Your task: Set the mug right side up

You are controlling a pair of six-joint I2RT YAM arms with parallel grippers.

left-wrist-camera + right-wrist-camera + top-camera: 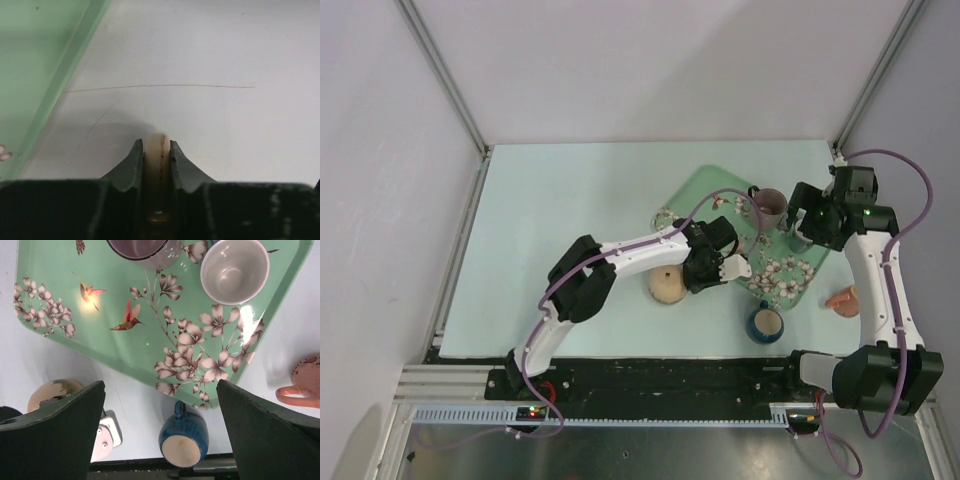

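Seen from above, the mug (668, 285) sits on the pale table (570, 220), just off the near-left edge of the green tray (705, 190), and shows a flat tan disc upward. The left gripper (692, 278) reaches it from the tray side, and the arm hides the mug's right flank. A mauve mug (770, 205) stands on the tray's far part, where the right gripper (800, 238) hangs beside it. A blue mug (767, 322) and a pink mug (842, 298) rest on the table near the tray's right corner, well apart from the mug.

In the left wrist view, both dark fingers (131, 165) press on a narrow cream loop, seemingly the mug's handle. The tray's rim crosses the upper left.

In the right wrist view, the jaws stand wide apart and hold nothing above the tray's near edge. A white cup (234, 270) stands mouth up on the tray, and the mug shows at lower left, partly behind one finger (55, 435).
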